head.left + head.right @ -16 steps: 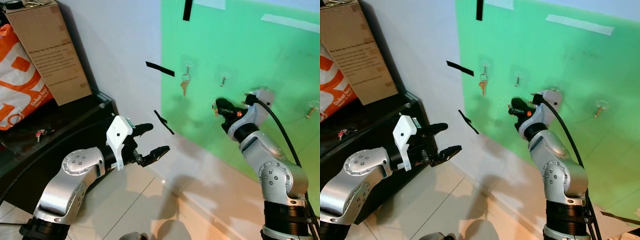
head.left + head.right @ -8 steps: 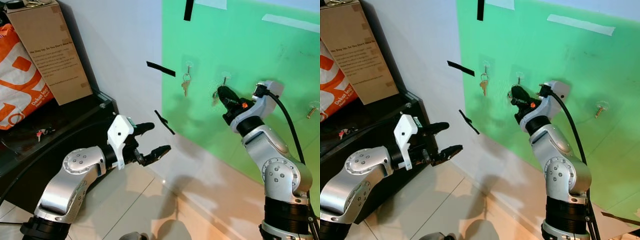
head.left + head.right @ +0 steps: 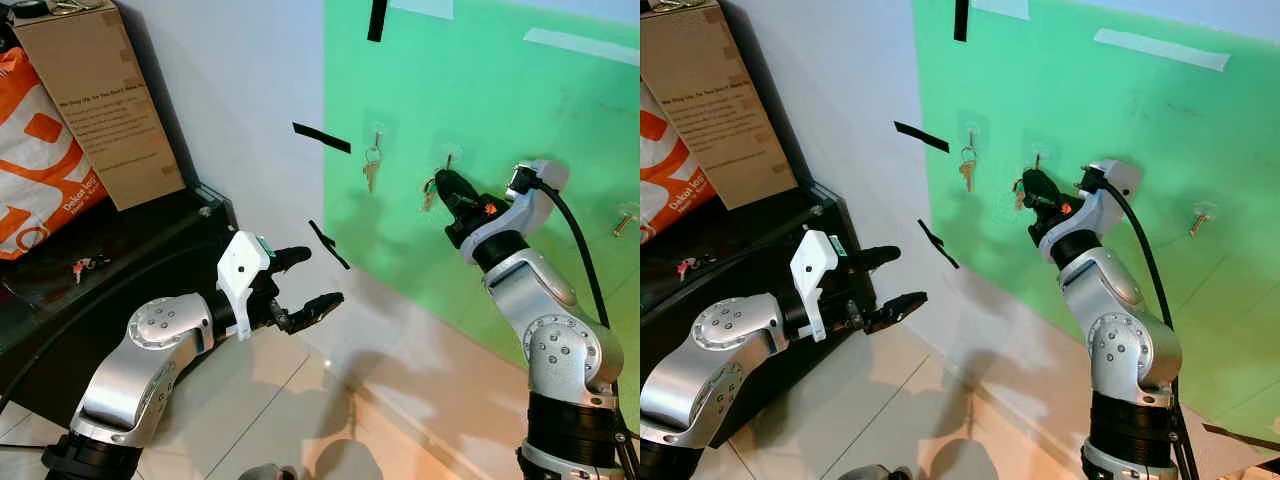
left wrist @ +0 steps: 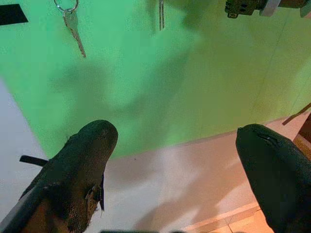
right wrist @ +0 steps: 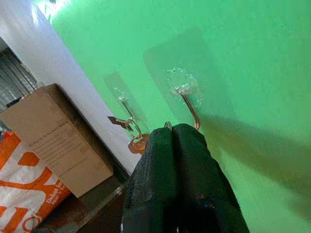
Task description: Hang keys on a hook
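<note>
From the head, the right gripper (image 3: 443,184), jaws clenched on the key (image 3: 429,193), is up against the green board (image 3: 560,130) just below a hook (image 3: 447,160). From the left wrist, the left gripper (image 4: 177,160) hangs with its jaws released. From the right wrist, the fingertips (image 5: 176,133) nearly touch the hook.

Cardboard box (image 3: 98,100) beside orange bag (image 3: 40,170)
</note>
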### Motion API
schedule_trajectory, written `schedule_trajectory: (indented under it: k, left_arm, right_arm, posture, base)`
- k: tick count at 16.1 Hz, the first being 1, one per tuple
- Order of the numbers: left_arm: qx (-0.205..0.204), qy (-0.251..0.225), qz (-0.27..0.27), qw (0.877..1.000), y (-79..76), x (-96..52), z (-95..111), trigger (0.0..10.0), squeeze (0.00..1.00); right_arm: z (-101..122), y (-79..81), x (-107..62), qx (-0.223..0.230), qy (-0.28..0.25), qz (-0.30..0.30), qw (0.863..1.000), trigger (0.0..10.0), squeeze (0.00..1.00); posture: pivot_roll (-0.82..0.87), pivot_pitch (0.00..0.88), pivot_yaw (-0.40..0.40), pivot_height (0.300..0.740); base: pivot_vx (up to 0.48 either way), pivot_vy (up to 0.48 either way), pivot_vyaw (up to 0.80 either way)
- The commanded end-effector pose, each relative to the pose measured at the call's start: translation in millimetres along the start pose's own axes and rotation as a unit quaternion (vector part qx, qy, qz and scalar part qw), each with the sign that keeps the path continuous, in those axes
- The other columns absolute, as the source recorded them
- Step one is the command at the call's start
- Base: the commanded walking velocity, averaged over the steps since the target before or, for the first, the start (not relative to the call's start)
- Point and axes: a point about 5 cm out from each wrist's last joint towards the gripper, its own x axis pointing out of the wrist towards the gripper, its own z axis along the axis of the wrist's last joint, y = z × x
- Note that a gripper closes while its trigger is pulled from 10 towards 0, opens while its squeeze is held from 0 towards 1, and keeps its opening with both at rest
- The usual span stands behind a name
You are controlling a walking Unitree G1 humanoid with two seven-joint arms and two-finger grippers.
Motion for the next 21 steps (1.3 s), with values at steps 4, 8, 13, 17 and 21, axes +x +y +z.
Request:
schedule_trajectory:
  k: [4,8,13,17,21]
  left_arm:
    - [0.003,0.006,0.0,1.0,0.9,-0.4,-2,10.0,0.0]
    - [0.002,0.007,-0.002,1.0,0.7,0.3,-2,10.0,0.0]
    - [0.001,0.006,-0.002,1.0,0.9,0.9,-2,10.0,0.0]
    - [-0.001,0.006,-0.002,1.0,1.2,0.6,-2,10.0,0.0]
    - [0.0,0.007,-0.001,1.0,1.8,-0.2,-2,10.0,0.0]
  right_arm:
    - [-6,0.4,-2.5,-0.033,0.033,-0.002,0.999,10.0,0.0]
    - [5,7.0,-4.3,-0.012,0.002,0.029,0.999,10.0,0.0]
    - [5,7.4,-5.3,-0.015,0.008,0.032,0.999,10.0,0.0]
    - [-1,0.3,-2.1,-0.013,0.024,-0.003,1.0,10.0,0.0]
    - [1,-5.4,2.4,-0.004,0.013,-0.037,0.999,10.0,0.0]
  posture:
    - [-0.07,0.0,0.062,0.74]
    - [-0.07,0.0,0.065,0.74]
    - [-0.07,0.0,0.061,0.74]
    - [-0.07,0.0,0.061,0.74]
    - [-0.07,0.0,0.06,0.74]
  base:
    - [0.0,0.0,0.0]
    - [0.0,0.0,0.0]
    - [0.0,0.0,0.0]
    - [0.0,0.0,0.0]
    - [0.0,0.0,0.0]
